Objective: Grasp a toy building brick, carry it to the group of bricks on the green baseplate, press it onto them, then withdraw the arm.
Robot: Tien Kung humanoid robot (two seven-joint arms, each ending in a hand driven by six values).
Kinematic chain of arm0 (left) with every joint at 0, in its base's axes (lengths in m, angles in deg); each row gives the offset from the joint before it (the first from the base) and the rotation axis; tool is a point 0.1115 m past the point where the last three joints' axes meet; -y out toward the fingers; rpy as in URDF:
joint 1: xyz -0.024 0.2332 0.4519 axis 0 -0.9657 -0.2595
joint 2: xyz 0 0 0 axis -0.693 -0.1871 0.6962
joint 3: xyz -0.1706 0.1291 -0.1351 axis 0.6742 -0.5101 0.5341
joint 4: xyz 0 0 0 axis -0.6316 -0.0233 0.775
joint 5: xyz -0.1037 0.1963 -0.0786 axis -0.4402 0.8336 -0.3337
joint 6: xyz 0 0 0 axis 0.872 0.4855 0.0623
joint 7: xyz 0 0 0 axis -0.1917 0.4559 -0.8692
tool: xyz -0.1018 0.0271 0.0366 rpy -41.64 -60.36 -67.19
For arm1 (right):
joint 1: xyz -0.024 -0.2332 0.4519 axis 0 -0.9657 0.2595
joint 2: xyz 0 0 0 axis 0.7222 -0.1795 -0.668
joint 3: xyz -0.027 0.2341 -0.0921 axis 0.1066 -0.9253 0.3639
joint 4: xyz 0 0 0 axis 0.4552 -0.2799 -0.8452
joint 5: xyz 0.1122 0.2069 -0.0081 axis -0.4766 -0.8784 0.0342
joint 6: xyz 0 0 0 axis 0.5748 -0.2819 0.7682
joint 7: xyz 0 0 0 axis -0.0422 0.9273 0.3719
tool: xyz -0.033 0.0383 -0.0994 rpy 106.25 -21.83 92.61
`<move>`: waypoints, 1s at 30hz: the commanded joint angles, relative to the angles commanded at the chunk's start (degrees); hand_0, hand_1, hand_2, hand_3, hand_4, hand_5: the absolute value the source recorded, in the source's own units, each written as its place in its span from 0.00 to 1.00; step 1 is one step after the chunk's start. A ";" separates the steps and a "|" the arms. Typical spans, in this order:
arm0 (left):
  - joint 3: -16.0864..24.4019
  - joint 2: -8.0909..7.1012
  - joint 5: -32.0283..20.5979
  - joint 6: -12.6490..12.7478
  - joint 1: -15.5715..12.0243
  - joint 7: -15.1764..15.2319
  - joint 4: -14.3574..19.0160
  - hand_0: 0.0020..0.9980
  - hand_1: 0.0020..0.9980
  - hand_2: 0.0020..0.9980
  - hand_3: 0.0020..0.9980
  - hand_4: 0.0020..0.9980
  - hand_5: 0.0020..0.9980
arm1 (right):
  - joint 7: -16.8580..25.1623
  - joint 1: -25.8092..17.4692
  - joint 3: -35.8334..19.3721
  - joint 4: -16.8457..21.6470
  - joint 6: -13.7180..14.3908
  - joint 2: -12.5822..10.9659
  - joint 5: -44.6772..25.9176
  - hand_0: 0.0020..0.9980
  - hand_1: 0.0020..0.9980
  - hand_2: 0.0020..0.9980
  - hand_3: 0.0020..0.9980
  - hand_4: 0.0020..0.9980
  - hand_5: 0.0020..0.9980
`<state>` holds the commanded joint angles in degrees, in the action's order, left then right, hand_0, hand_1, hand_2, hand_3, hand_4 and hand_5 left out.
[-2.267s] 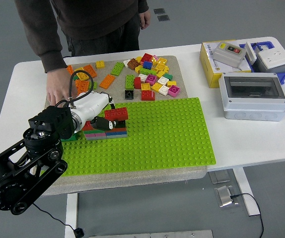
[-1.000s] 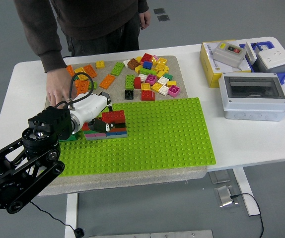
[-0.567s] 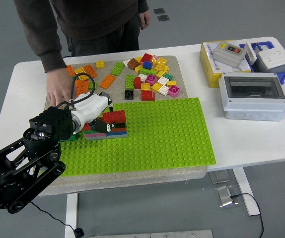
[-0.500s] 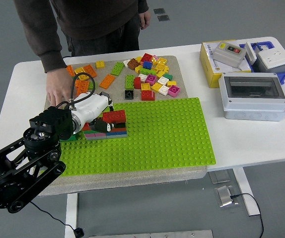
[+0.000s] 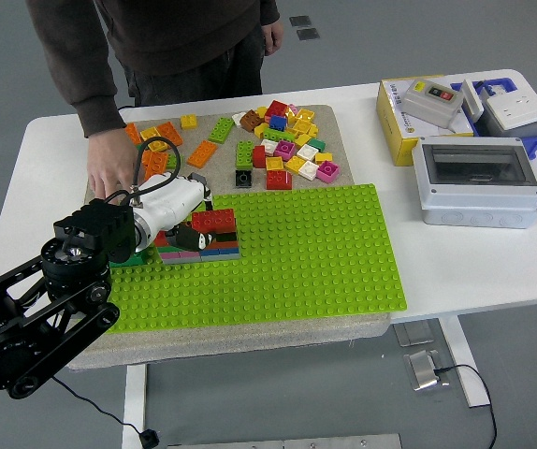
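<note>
Red studded brick [image 5: 213, 220] sits on stacked bricks [image 5: 200, 249], fingers [image 5: 187, 234] gripping.

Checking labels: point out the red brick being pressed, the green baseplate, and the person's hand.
red brick [image 5: 214, 220], head view, its studded top.
green baseplate [image 5: 315, 253], head view, bare studs right of the stack.
person's hand [image 5: 108, 173], head view, back of hand.

The red brick [image 5: 213, 221] was a little higher and further right two seconds ago, held clear above the stack of bricks [image 5: 200, 251]; now it sits lower, down against the top of that stack at the left edge of the green baseplate [image 5: 287, 253]. The left hand [image 5: 186, 217] holding it has come down and in with it. The black arm [image 5: 49, 299] behind has shifted slightly too, its big joints now a touch higher and further left than half a second ago.
</note>
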<state>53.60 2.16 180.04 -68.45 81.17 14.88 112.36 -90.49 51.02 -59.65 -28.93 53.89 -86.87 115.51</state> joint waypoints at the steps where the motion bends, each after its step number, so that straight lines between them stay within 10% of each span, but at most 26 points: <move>1: -0.06 -0.09 -0.04 0.00 0.04 0.07 0.01 0.95 0.91 0.87 0.58 0.63 0.31 | 0.00 0.01 0.00 0.00 0.00 0.00 0.00 0.63 0.60 0.69 0.78 0.65 1.00; 30: 0.40 1.08 0.76 0.45 0.01 0.71 -2.15 0.96 0.91 0.88 0.58 0.61 0.29 | 0.38 0.38 0.33 0.00 -0.02 -0.02 -0.64 0.63 0.60 0.69 0.78 0.65 1.00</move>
<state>54.00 3.24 180.80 -68.00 81.18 15.59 110.21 -90.11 51.40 -59.32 -28.93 53.87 -86.89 114.87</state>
